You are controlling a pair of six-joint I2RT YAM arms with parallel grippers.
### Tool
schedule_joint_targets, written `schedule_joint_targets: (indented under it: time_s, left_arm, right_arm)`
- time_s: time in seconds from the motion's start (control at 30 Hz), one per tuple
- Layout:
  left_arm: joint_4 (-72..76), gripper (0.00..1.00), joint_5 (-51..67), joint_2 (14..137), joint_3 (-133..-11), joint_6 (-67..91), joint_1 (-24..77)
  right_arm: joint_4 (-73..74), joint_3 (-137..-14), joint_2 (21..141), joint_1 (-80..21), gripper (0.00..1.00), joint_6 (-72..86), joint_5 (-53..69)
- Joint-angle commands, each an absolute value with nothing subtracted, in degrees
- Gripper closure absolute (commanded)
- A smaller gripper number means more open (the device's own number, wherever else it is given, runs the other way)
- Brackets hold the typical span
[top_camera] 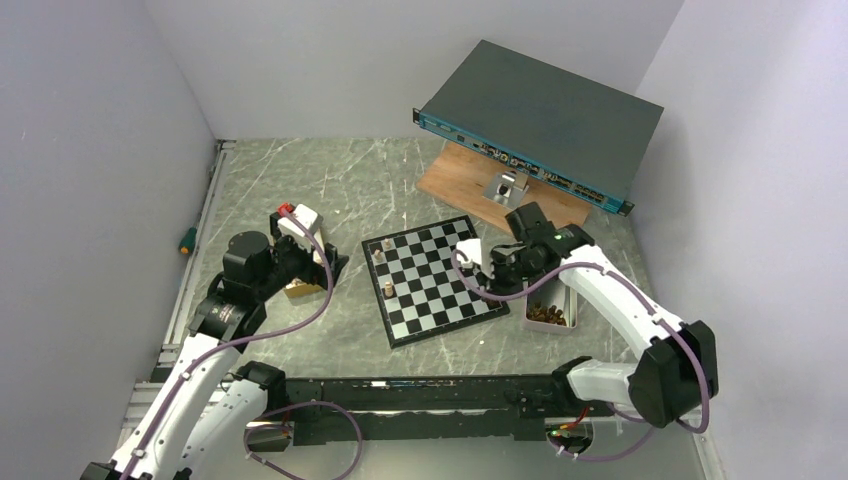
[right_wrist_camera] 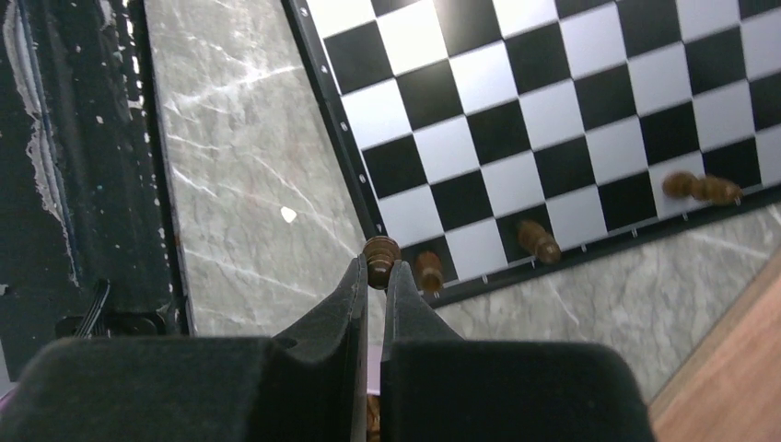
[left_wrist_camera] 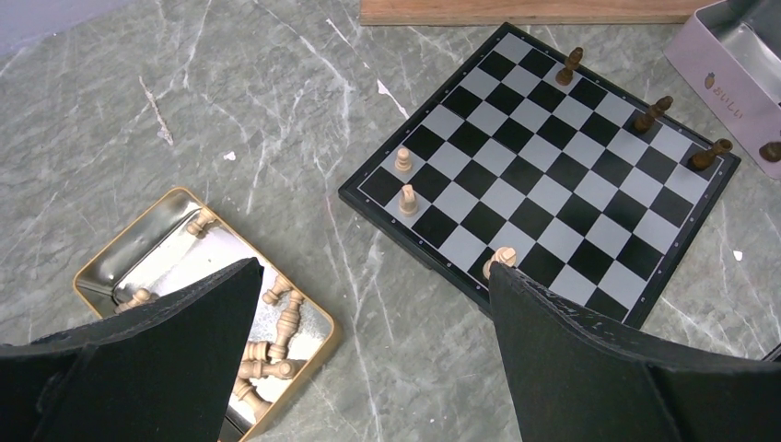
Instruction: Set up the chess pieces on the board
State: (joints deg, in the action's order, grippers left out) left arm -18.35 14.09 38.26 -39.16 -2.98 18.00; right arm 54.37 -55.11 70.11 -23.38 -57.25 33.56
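On my desk the metal box on its plank stands behind the board. My left fingers hang spread above the gold tin of tan pieces; my right fingers pinch a dark piece at the board's corner, beside three more dark pieces.

This looks like a robotics lab cell; a white left arm and right arm stand bolted at the near edge of a marble-pattern table; plain pale walls close three sides; a teal rack unit sits tilted over a wooden plank; an aluminium rail lines the left edge.
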Motion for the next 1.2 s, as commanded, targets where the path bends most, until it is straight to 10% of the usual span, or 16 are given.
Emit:
schedule_joint_targets:
  time_s: [0.0,1.17]
  left_arm:
    - [-17.1,0.01,13.8,38.4,-39.8,-3.8,17.4]
    - [-17.1,0.01,14.2,39.2,-39.9,-3.8,16.2]
  right_arm:
    - [50.1,-55.9,71.9,-27.8,1.00,-54.0,32.1]
    - [39.6,-48.3,77.2,-33.5,1.00,-51.4,20.7]
